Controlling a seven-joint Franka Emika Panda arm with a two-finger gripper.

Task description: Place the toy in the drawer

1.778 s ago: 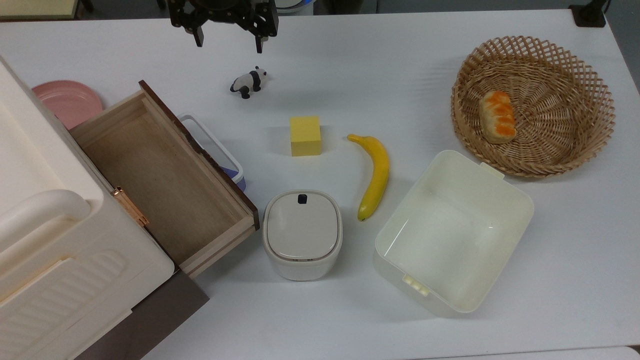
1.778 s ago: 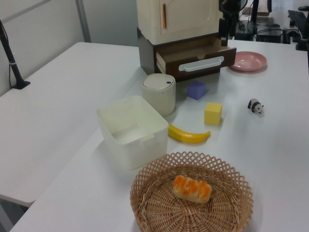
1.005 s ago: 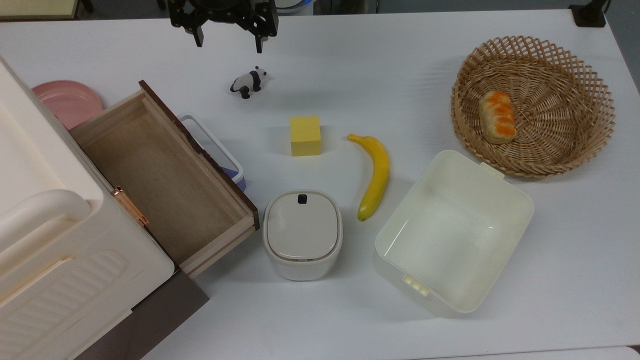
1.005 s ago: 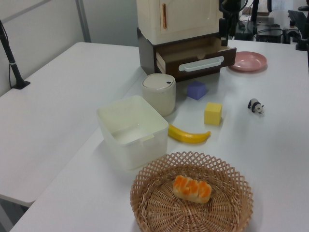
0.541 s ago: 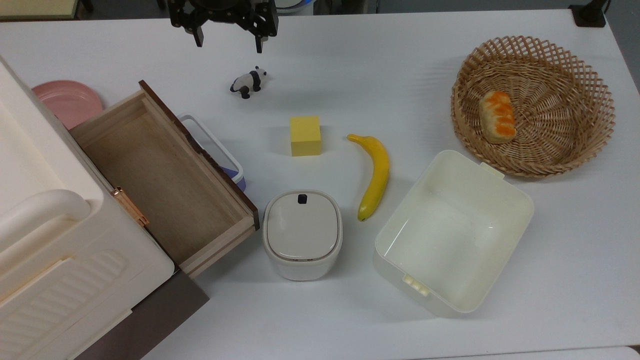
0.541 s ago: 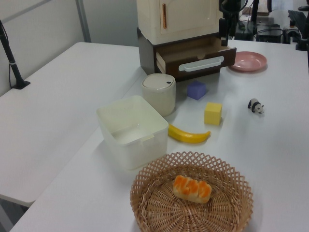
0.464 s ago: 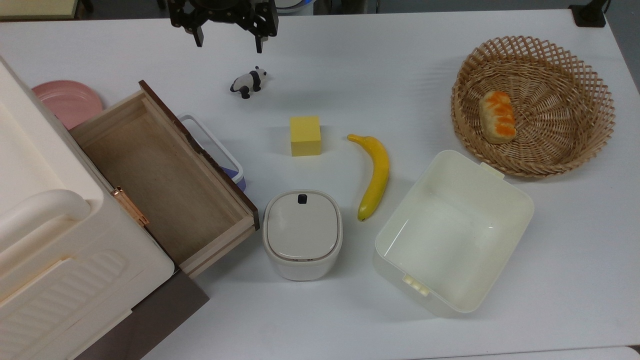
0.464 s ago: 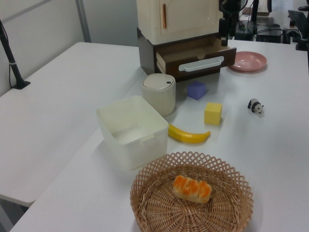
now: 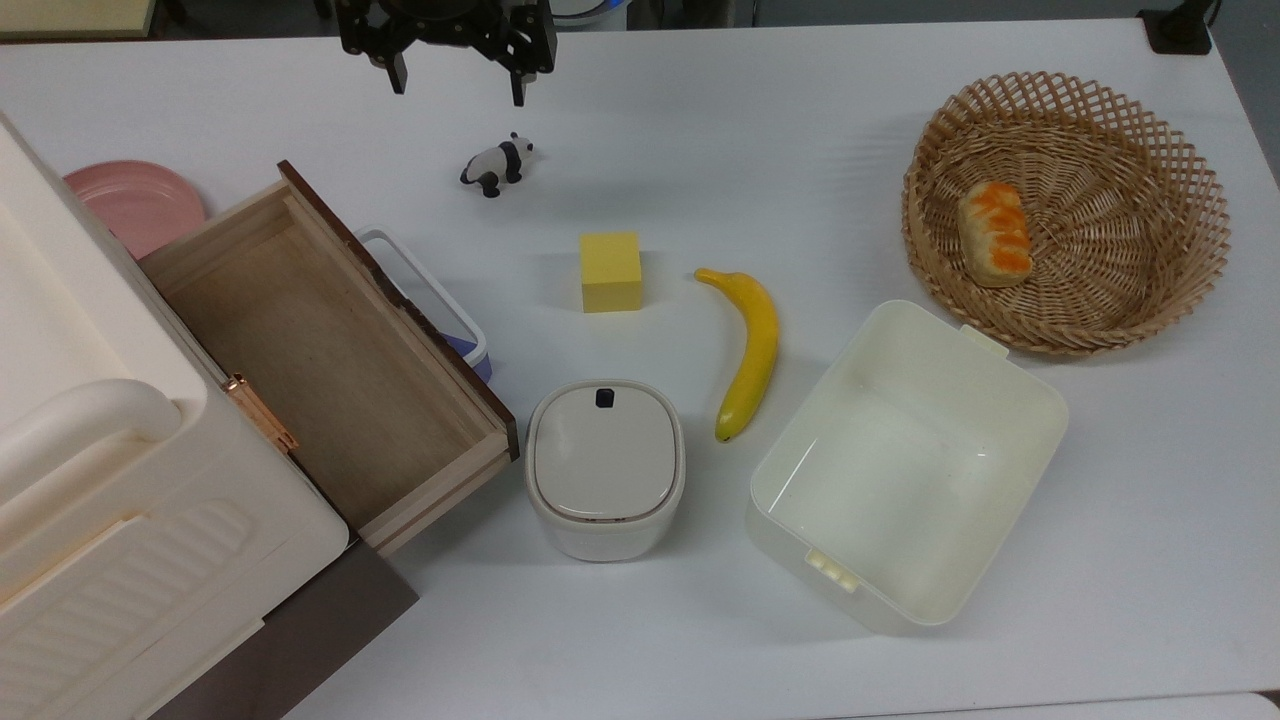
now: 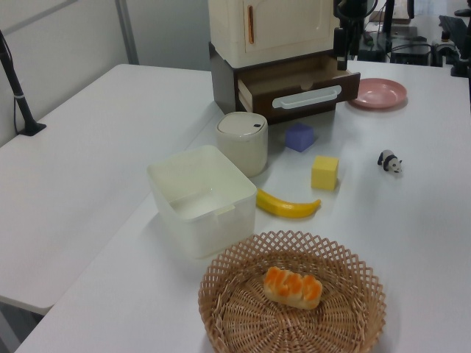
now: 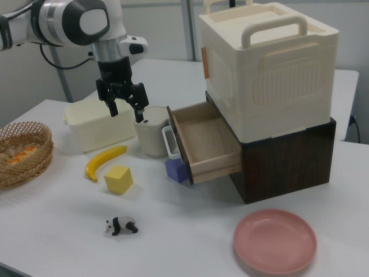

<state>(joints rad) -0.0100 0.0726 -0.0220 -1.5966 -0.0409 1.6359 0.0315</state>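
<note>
Pincer (image 9: 457,88) hangs open and empty above the surface (image 9: 760,130), near the far edge in the top view, its two fingers spread wide and pointing down. In the right view the pincer (image 11: 122,107) sits high over the lidded box (image 11: 151,131). Toy (image 9: 497,163) stands on its four legs on the surface just below the pincer in the top view, well apart from the fingers; in the right view the toy (image 11: 121,225) is near the front edge, and in the left view the toy (image 10: 389,161) is toward the left view's right edge. Drawer (image 9: 330,360) is pulled out of the dark cabinet (image 11: 288,161), its wooden floor bare. Cube (image 9: 611,272) lies between toy and box, with the banana (image 9: 752,350) beside it and the tub (image 9: 905,465) beyond. Basket (image 9: 1160,130) holds a bread roll (image 9: 994,233). Pink plate (image 9: 135,203) sits by the drawer.
</note>
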